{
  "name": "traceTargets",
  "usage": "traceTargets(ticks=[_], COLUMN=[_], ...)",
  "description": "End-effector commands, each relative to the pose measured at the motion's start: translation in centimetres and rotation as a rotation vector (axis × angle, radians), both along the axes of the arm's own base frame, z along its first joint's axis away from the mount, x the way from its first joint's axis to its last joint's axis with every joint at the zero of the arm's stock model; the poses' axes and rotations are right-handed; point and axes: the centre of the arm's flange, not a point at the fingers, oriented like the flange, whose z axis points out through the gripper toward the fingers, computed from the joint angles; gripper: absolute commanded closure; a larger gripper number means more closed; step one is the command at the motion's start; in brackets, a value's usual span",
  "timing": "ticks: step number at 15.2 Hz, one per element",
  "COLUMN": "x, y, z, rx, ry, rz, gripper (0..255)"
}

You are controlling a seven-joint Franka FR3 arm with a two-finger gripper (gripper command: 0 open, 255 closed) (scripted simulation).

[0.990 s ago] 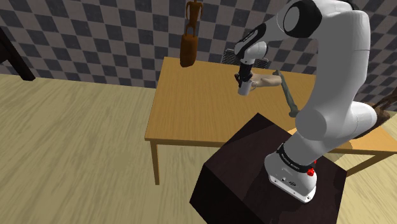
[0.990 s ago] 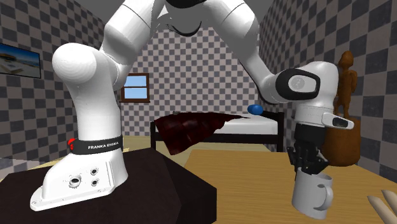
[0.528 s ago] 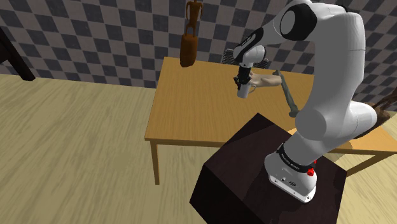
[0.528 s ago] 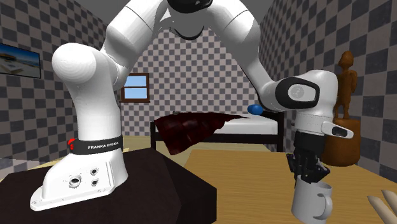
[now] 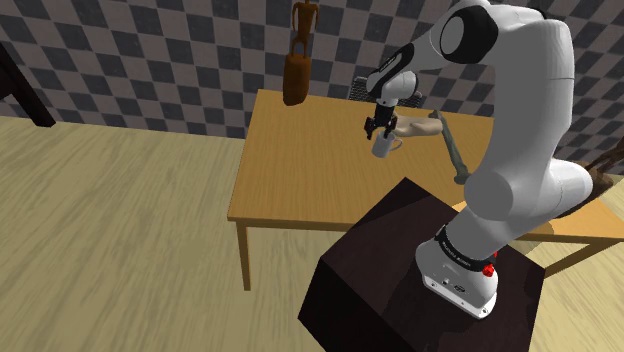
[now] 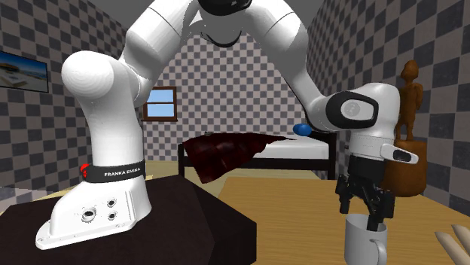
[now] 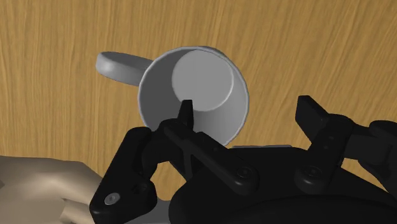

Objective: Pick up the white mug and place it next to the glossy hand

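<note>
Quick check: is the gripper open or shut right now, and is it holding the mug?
Gripper: open, holding nothing; the white mug stands free just below it.

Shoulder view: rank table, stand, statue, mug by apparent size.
1. table
2. stand, though it sits nearer the camera, so its true rank is unsure
3. statue
4. mug

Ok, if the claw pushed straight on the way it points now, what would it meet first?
Most likely the white mug right under the open claw: one finger is over its mouth, the other outside its wall. Depth is unclear; the table lies beyond.
</note>
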Motion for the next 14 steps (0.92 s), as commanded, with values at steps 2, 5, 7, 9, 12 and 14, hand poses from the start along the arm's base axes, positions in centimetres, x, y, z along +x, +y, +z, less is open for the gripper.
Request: traceTargets(ticks=[2,5,7,9,12,14], x=[0.0,0.6,0.8,0.8,0.8,0.8], y=[0.0,-0.2,-0.3,-0.3,-0.3,-0.3], z=[0.0,3.9,4.9,4.9,4.9,4.9], rx=[0.0,0.0,0.0,0.0,0.0,0.0], ry=[0.0,0.0,0.0,0.0,0.0,0.0], rz=[0.0,0.0,0.0,0.0,0.0,0.0], gripper=[0,0,0,0,0,0])
